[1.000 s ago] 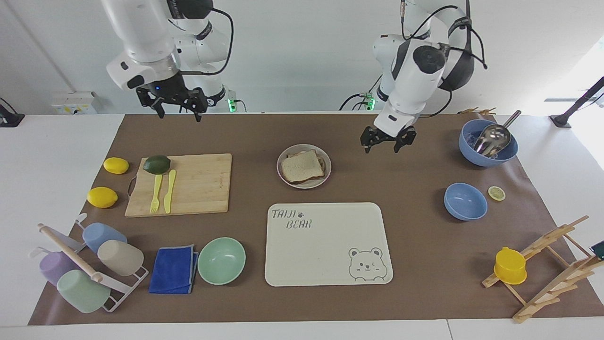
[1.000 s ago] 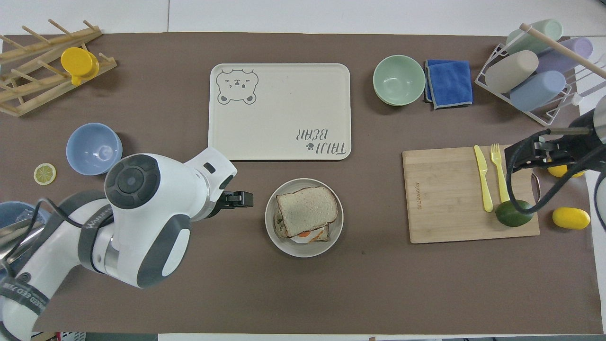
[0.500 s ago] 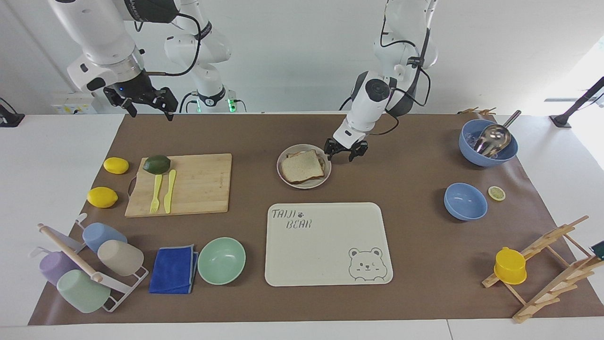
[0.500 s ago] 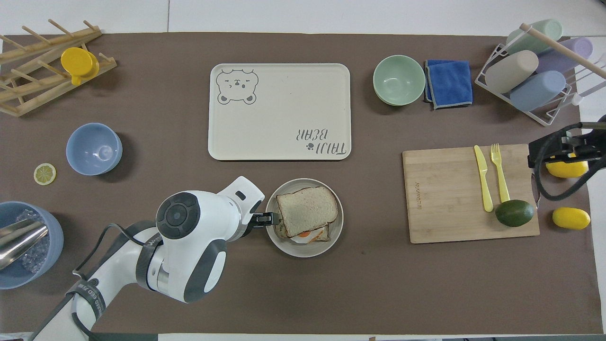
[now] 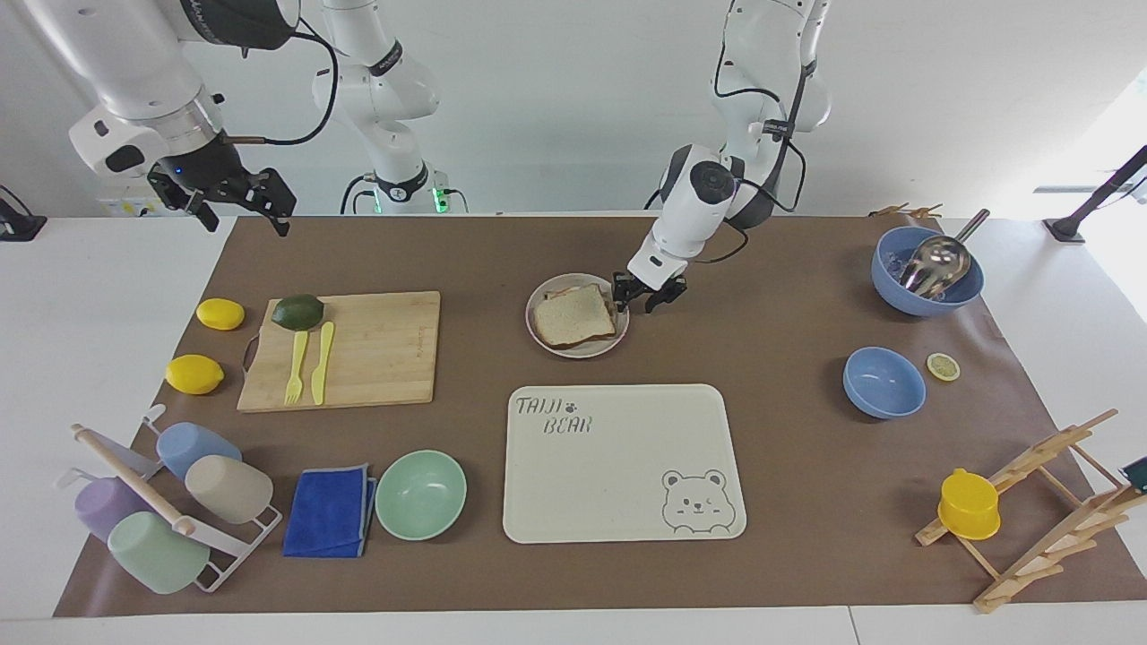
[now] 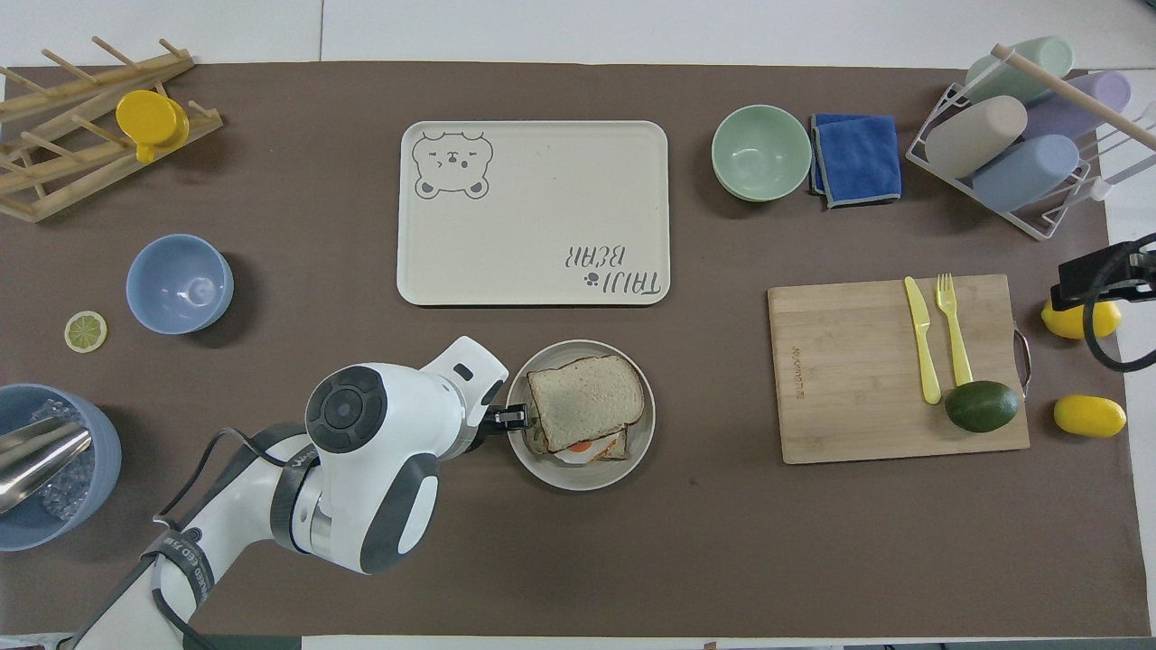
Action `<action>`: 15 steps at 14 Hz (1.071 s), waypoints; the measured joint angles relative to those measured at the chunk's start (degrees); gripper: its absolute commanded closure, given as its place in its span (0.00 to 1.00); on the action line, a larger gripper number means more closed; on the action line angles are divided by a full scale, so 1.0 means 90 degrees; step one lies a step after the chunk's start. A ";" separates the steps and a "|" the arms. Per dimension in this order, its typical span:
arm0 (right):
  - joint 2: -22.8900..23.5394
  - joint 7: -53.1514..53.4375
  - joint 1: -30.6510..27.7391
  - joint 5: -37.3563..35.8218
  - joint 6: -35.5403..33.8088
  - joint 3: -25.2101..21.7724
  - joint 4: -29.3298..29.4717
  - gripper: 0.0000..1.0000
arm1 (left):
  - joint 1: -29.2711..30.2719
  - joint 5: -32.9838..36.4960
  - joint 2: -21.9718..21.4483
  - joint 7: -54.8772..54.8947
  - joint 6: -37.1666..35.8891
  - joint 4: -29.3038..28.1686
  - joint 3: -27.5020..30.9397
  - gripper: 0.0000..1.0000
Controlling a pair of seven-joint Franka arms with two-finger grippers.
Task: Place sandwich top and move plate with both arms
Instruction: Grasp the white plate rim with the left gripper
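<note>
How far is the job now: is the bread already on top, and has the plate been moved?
Done: the sandwich top lies on the egg slice. In hand: the left pincer is at the plate rim. Left: the right pincer hangs apart; the plate is not on the bear tray.

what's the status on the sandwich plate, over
Left claw low at the plate rim, left arm's end. Right claw open, raised over the table edge, waiting. Sandwich top already on the stack. Tray sits bare.
</note>
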 measured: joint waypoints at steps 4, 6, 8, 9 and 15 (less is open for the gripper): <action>0.0000 0.0000 0.0014 0.0001 -0.0001 0.0002 -0.0005 0.00 | -0.0041 -0.0042 0.0006 -0.0004 0.0002 0.0000 0.0002 0.61; 0.0000 0.0000 0.0022 0.0002 -0.0001 0.0004 -0.0010 0.00 | -0.0041 -0.0046 0.0011 -0.0005 0.0002 0.0000 0.0002 0.65; 0.0000 0.0000 0.0027 0.0002 -0.0001 0.0015 -0.0015 0.00 | -0.0047 -0.0047 0.0013 -0.0005 0.0002 0.0000 0.0000 0.69; 0.0000 0.0000 0.0026 0.0002 -0.0001 0.0014 -0.0018 0.00 | -0.0052 -0.0048 0.0013 -0.0005 0.0003 0.0000 -0.0001 0.75; 0.0000 0.0000 0.0024 0.0002 -0.0001 0.0013 -0.0027 0.00 | -0.0098 -0.0069 0.0013 -0.0008 0.0019 0.0007 0.0002 1.00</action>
